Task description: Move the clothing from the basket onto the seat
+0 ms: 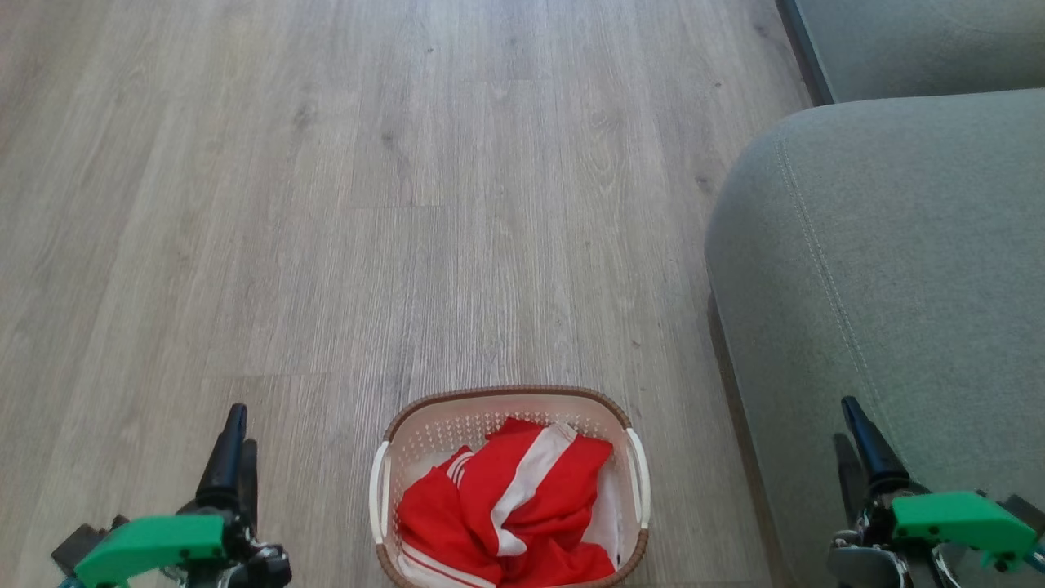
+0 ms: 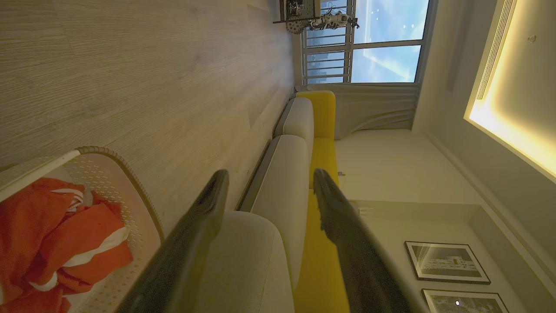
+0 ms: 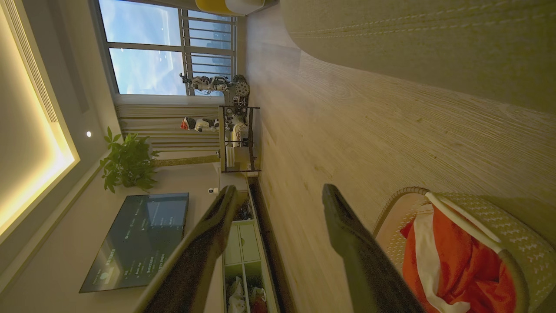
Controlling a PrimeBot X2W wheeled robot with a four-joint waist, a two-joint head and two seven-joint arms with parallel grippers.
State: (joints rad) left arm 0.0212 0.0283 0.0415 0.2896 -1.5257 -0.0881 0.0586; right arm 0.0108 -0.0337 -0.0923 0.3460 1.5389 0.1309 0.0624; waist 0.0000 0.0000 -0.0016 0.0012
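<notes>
The red clothing (image 1: 506, 506) with white stripes lies bunched in the white basket (image 1: 506, 394), which stands on the floor at the bottom middle of the head view. The grey-green seat (image 1: 898, 245) rises to the basket's right. My left gripper (image 1: 241, 425) hangs to the left of the basket and my right gripper (image 1: 849, 420) hangs over the seat's front edge. In the left wrist view my left gripper (image 2: 269, 178) is open and empty, with the clothing (image 2: 52, 230) and the basket (image 2: 130, 187) to its left. My right gripper (image 3: 278, 191) is open and empty, with the basket (image 3: 499, 217) and clothing (image 3: 456, 261) beside it.
Pale wood floor (image 1: 408, 204) stretches ahead and to the left of the basket. A second sofa cushion (image 1: 922, 41) lies beyond the seat. The right wrist view shows a TV (image 3: 134, 239), a plant (image 3: 128, 161) and a shelf unit (image 3: 239, 139) along the far wall.
</notes>
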